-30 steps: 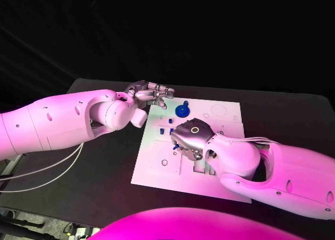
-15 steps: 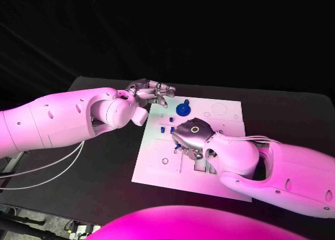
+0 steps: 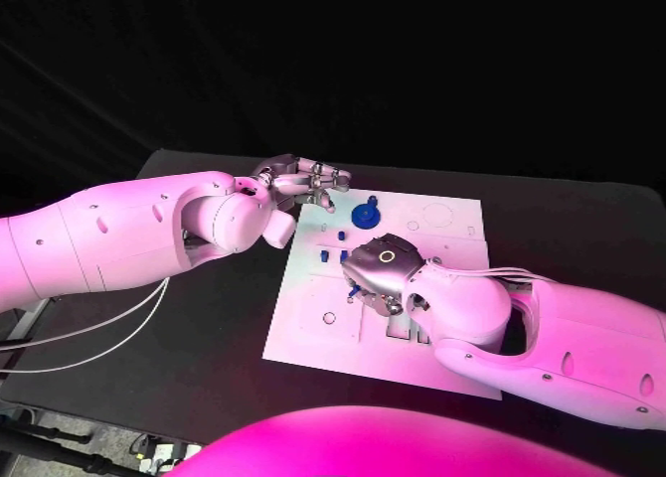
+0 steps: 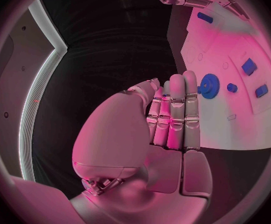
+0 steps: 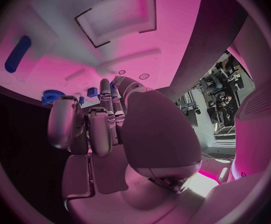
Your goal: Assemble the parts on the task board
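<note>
Task board point(image 3: 312, 333) flat on the black table point(image 3: 190, 368), several blue parts still loose or only standing on it. Blue gear point(image 3: 365, 215) sits near the board's far edge, just beyond and beside the left hand's fingertips, apart from them. Small blue blocks point(image 3: 323, 257) lie between the two hands, near the right hand's far side. A blue oblong piece point(image 5: 17, 54) lies on the board ahead of the right hand, well apart from its fingers.

Judgement: assembly looks early to midway; the rectangular recesses point(image 5: 117, 17) appear unfilled, and most parts remain unplaced.

Left hand point(image 3: 297, 182) hovers at the board's far left corner, fingers together and curled, nothing in them. Right hand point(image 3: 379, 276) is low over the board's middle, fingers curled down; a bit of blue shows at its fingertips, but whether it is pinching a part I cannot tell.
</note>
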Controlling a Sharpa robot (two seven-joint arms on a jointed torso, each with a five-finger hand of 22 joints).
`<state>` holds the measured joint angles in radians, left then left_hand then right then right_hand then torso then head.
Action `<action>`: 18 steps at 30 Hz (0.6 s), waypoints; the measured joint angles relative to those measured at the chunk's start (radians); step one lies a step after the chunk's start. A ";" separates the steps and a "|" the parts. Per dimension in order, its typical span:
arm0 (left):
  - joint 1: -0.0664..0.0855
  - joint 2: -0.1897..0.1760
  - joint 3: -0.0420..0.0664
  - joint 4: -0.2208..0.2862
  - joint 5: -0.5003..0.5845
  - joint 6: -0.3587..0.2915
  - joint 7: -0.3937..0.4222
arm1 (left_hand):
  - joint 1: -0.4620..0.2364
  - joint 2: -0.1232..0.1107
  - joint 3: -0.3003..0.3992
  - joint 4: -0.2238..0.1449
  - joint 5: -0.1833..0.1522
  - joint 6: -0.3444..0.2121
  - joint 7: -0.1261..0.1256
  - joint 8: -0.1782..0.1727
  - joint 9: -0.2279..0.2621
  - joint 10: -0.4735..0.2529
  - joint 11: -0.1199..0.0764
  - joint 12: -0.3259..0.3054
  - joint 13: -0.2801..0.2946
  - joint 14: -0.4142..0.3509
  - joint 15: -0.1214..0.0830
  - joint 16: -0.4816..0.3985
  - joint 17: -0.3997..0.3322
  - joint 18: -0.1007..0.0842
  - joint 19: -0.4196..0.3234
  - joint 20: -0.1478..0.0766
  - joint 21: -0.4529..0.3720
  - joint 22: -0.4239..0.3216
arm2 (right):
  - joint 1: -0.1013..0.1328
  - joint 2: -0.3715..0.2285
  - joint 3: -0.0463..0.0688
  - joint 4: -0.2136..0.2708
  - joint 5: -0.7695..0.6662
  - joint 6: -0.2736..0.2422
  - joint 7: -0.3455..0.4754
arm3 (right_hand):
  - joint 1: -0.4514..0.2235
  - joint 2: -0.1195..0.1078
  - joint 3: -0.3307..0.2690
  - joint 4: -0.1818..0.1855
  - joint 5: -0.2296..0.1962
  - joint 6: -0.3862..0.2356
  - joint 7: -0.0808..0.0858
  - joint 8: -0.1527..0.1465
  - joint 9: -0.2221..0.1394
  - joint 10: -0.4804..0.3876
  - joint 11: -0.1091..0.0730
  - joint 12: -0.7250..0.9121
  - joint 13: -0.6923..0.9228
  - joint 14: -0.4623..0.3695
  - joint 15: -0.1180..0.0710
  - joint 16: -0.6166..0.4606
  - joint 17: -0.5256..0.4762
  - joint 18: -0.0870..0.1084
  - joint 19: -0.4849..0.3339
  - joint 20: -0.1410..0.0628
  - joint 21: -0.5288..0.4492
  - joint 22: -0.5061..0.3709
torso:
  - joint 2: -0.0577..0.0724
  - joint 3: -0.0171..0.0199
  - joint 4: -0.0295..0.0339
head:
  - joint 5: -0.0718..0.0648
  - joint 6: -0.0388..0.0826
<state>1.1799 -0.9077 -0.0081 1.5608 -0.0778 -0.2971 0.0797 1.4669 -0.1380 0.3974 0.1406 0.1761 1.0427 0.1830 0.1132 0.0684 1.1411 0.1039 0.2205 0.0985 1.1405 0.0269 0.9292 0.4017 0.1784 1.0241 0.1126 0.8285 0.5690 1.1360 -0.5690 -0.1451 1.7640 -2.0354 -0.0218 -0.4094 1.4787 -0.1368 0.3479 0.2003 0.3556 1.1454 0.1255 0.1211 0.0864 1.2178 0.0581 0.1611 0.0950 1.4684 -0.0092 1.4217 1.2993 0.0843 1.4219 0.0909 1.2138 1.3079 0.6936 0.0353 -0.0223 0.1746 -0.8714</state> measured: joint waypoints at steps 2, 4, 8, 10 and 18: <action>0.000 0.000 0.000 0.000 0.000 0.000 0.000 | 0.000 0.000 0.000 0.000 0.000 0.000 0.000 0.000 0.000 0.000 0.000 0.000 0.000 0.000 0.000 0.000 0.000 0.000 0.000 0.000 0.000 0.000 | 0.000 0.001 -0.001 -0.001 0.000 0.001 0.000 | -0.004 -0.004 0.000 0.000 -0.005 0.000 0.000 0.000 0.002 0.000 0.000 0.000 0.000 0.000 0.000 0.000 -0.002 0.000 0.000 0.000 0.000 0.000 | 0.000 0.0000 -0.0001 | 0.001 -0.001; 0.000 0.000 0.000 0.000 0.000 0.000 0.000 | 0.000 0.000 -0.002 -0.002 0.000 0.000 0.000 0.000 0.000 0.000 0.000 0.000 0.000 0.000 0.000 0.000 0.000 0.000 0.000 0.000 -0.002 -0.001 | 0.000 0.003 -0.001 -0.004 0.001 0.002 0.001 | -0.004 -0.004 0.000 0.000 -0.005 0.000 0.000 0.000 0.002 0.000 0.000 0.000 0.000 0.000 0.000 0.000 -0.002 0.000 0.000 0.000 0.000 0.000 | 0.000 0.0000 0.0000 | 0.001 -0.001; 0.000 0.000 0.000 0.001 0.000 0.000 -0.001 | 0.000 0.000 -0.003 -0.003 0.000 0.000 0.000 0.000 0.000 0.000 0.000 0.004 0.000 0.000 0.000 0.000 0.000 0.000 0.000 0.000 -0.004 -0.002 | -0.001 0.005 -0.003 -0.007 0.002 0.004 0.001 | -0.004 -0.004 0.000 0.000 -0.005 0.000 0.000 0.000 0.002 0.000 0.000 0.000 0.000 0.000 0.000 0.000 -0.002 0.000 0.000 0.000 0.000 0.000 | 0.000 0.0000 0.0000 | 0.002 -0.001; 0.000 0.000 0.000 0.001 0.000 0.001 -0.001 | 0.000 0.000 -0.003 -0.003 0.000 0.000 0.000 0.000 0.000 0.000 0.000 0.004 0.000 0.000 0.000 0.000 0.000 0.000 0.000 0.000 -0.004 -0.002 | -0.002 0.006 -0.003 -0.008 0.003 0.005 0.002 | -0.004 -0.004 0.000 0.000 -0.005 0.000 0.000 0.000 0.002 0.000 0.000 0.000 0.000 0.000 0.000 0.000 -0.002 0.000 0.000 0.000 0.000 0.000 | 0.000 0.0000 0.0000 | 0.002 -0.001; 0.000 -0.001 0.000 0.002 0.000 0.001 -0.001 | 0.000 0.000 -0.003 -0.003 0.000 -0.001 -0.001 0.000 0.000 0.000 0.000 0.004 0.000 0.000 0.000 0.000 -0.001 0.000 0.000 0.000 -0.004 -0.002 | -0.003 0.007 -0.005 -0.009 0.007 0.011 0.002 | -0.004 -0.004 0.000 0.000 -0.005 0.002 0.002 -0.002 0.001 0.004 0.004 0.000 0.000 0.000 0.000 0.000 -0.002 0.000 0.000 0.000 0.000 0.000 | 0.000 -0.0001 -0.0001 | 0.003 -0.001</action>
<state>1.1799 -0.9088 -0.0081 1.5625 -0.0781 -0.2962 0.0786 1.4669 -0.1380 0.3946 0.1377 0.1761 1.0413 0.1816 0.1133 0.0684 1.1411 0.1039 0.2248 0.0986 1.1404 0.0269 0.9292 0.4009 0.1784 1.0241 0.1126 0.8248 0.5672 1.1334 -0.5616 -0.1502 1.7555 -2.0282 -0.0113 -0.4070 1.4748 -0.1412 0.3478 0.2003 0.3506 1.1475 0.1280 0.1190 0.0878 1.2214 0.0617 0.1611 0.0951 1.4684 -0.0092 1.4217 1.2972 0.0843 1.4219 0.0910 1.2138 1.3077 0.6938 0.0352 -0.0224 0.1780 -0.8727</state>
